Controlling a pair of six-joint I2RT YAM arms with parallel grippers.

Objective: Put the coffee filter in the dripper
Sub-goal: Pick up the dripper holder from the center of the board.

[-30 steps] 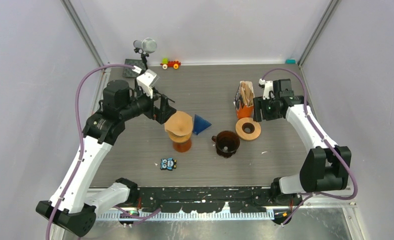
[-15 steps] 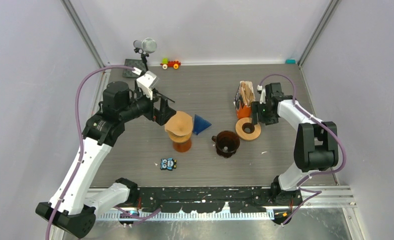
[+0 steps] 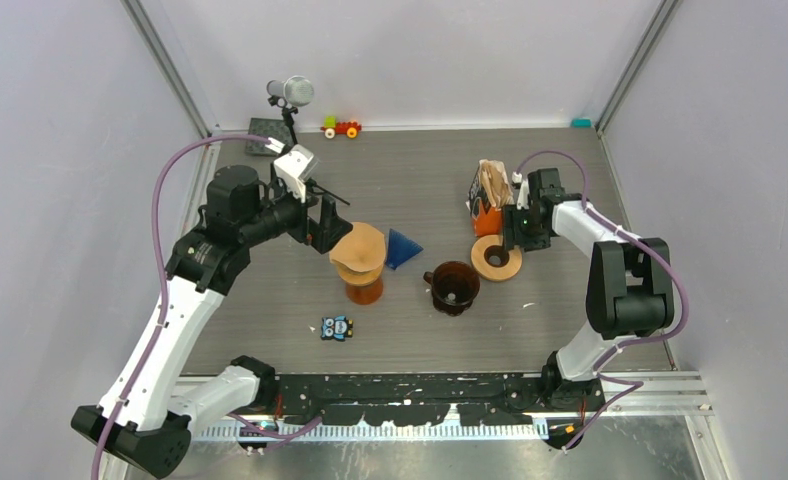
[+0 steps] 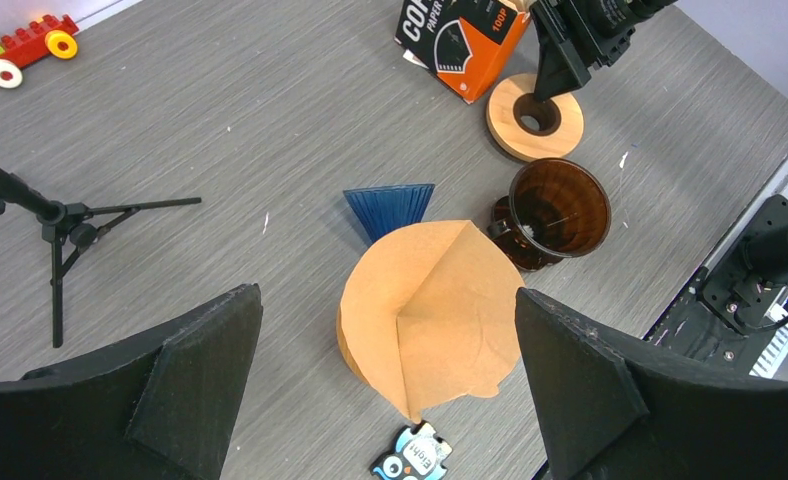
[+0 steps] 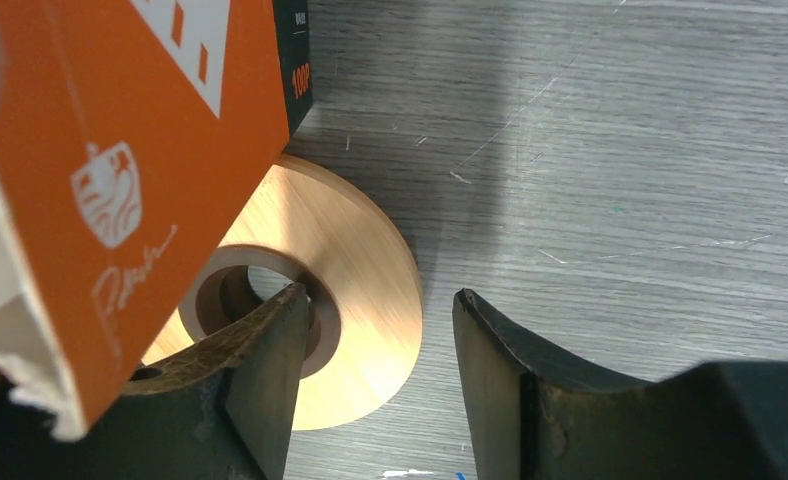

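A brown paper coffee filter [image 3: 358,246] [image 4: 430,310] lies opened out on top of an amber vessel [image 3: 364,290]. The dark brown glass dripper [image 3: 453,287] [image 4: 558,207] stands to its right with nothing in it. My left gripper [image 3: 320,222] [image 4: 387,300] hangs open just left of and above the filter, its fingers [image 4: 200,370] spread wide on either side, not touching it. My right gripper [image 3: 518,232] [image 5: 380,295] is open low over a wooden ring [image 3: 496,257] [image 5: 360,290], one finger above the ring's hole, the other past its rim.
An orange filter box [image 3: 488,197] [image 5: 120,150] stands right beside the right gripper. A blue cone [image 3: 402,247] lies between filter and dripper. An owl sticker [image 3: 336,327] lies in front. A microphone on a tripod [image 3: 290,95] and a toy car [image 3: 341,127] are at the back.
The right arm has folded in, its elbow swinging toward the table, and its gripper has dropped toward the wooden ring, jaws a little narrower. The left gripper has barely moved.
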